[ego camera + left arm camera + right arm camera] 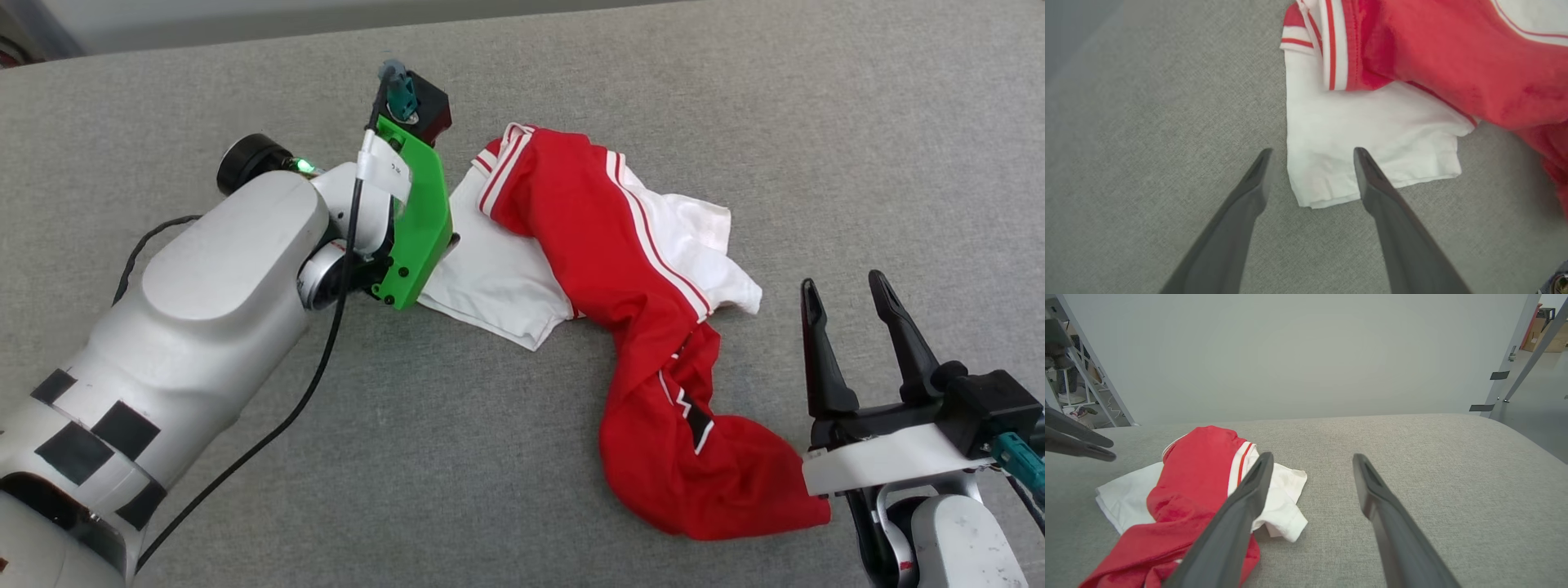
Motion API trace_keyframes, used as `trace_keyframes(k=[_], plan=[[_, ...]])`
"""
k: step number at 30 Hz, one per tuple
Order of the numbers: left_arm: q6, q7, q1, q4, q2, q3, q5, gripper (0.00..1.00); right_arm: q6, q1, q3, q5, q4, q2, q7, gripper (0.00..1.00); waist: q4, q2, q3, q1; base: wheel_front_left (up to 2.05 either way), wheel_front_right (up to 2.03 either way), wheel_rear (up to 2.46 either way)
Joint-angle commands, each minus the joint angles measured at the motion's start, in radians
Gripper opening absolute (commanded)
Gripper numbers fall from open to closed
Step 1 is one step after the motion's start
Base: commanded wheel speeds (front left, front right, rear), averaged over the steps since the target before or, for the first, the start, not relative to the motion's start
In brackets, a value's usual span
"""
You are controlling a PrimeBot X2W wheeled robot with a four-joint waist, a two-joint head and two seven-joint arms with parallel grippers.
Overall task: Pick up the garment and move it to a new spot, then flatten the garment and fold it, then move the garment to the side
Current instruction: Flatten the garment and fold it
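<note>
Your left gripper (1312,150), fingers spread and empty, straddles the white sleeve (1372,130) corner ready to pinch the crumpled red jersey (604,237) lying mid grey cushion (490,425), right gripper (842,282) released beside its hem.

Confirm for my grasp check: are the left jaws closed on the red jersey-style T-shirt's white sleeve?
No: the left gripper shows its jaws wide apart astride the edge of the white sleeve.

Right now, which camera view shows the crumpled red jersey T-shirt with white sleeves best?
The head view: nearly the whole red-and-white jersey T-shirt lies in it. The left wrist view shows one white sleeve and striped trim; the right wrist view sees it low, cut off at the edge.
</note>
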Motion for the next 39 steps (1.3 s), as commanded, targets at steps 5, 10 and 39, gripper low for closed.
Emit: trace_keyframes(k=[5, 10, 39], plan=[[-0.002, 0.053, -0.026, 0.056, 0.019, -0.112, -0.043, 1.00, -0.001, -0.039, 0.008, 0.014, -0.002, -0.001, -0.005, 1.00, -0.047, 0.0000, 0.060, -0.0001, 0.00, 0.00, 0.00], [-0.002, 0.074, -0.002, 0.087, 0.028, -0.194, -0.064, 1.00, -0.001, -0.050, 0.010, 0.020, 0.000, -0.001, -0.005, 1.00, -0.060, 0.0000, 0.079, -0.0001, 0.00, 0.00, 0.00], [0.027, -0.317, 0.071, -0.206, 0.325, -0.173, -0.224, 0.00, -0.001, 0.016, -0.024, -0.012, 0.014, -0.001, -0.005, 1.00, 0.099, 0.0000, -0.054, -0.0001, 0.00, 0.00, 0.00]])
